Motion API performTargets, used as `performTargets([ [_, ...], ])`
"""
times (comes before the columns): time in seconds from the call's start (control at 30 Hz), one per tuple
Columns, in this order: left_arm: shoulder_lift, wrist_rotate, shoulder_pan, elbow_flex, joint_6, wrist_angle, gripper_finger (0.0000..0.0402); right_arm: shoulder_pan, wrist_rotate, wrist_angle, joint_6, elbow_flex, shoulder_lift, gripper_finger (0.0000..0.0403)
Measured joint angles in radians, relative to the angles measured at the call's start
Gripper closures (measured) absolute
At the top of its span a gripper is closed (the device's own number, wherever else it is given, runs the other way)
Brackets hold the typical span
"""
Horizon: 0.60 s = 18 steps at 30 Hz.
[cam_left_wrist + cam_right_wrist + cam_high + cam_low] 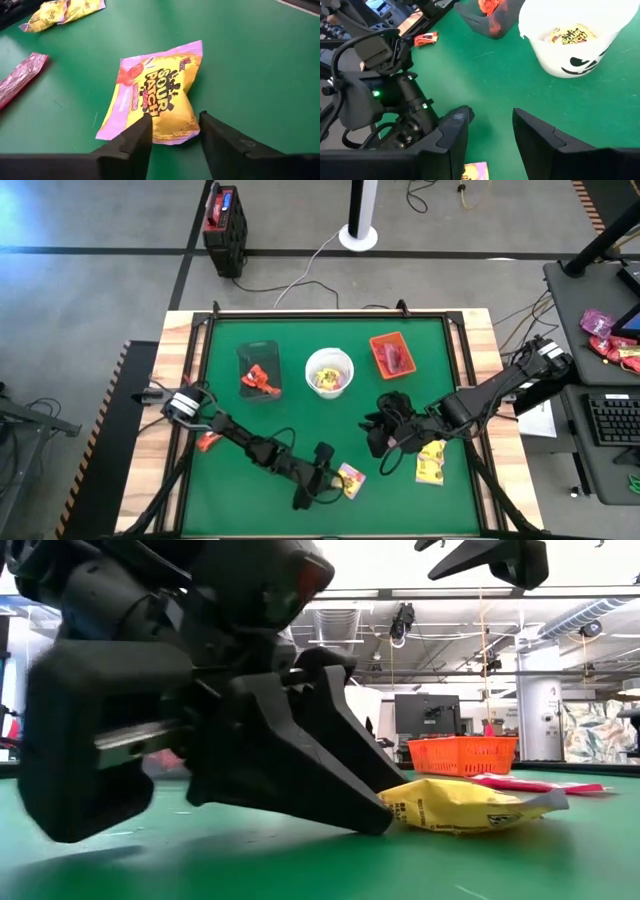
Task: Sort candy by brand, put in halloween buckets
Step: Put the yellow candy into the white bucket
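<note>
Left gripper (172, 132) lowered to green table (280, 420) near front edge, fingers spread, straddling near end of yellow-pink candy packet (157, 92); packet lying flat on table, not lifted, grip not closed. Right gripper (490, 135) held above table right of centre, fingers apart, nothing between them. Yellow packets (431, 463) lying just beside right arm. Dark tub (259, 370), white bucket (329, 372), orange tray (392, 353) lined across far half, each containing candy.
</note>
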Motion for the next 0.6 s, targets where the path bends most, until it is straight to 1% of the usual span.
performTargets([
  [0.13, 0.001, 0.008, 0.004, 0.000, 0.020, -0.003, 0.0307, 0.000, 0.025, 0.000, -0.016, 0.000, 0.000, 0.0257],
  [0.27, 0.001, 0.019, 0.004, -0.001, 0.032, -0.007, 0.0377, 0.000, 0.028, 0.000, -0.034, 0.000, 0.000, 0.0257],
  [0.3, -0.002, 0.020, 0.005, -0.001, 0.031, -0.009, 0.0388, 0.000, 0.027, 0.000, -0.035, -0.001, 0.000, 0.0257],
  [0.4, -0.020, 0.016, 0.004, -0.004, 0.024, -0.024, 0.0391, 0.000, 0.027, 0.000, -0.043, -0.004, 0.000, 0.0257],
  [0.47, -0.054, 0.013, 0.002, -0.009, 0.024, -0.042, 0.0395, 0.000, 0.027, -0.003, -0.043, -0.006, 0.000, 0.0257],
  [0.6, -0.206, 0.014, 0.000, -0.039, 0.046, -0.103, 0.0399, 0.000, 0.027, -0.037, -0.033, -0.008, 0.000, 0.0257],
])
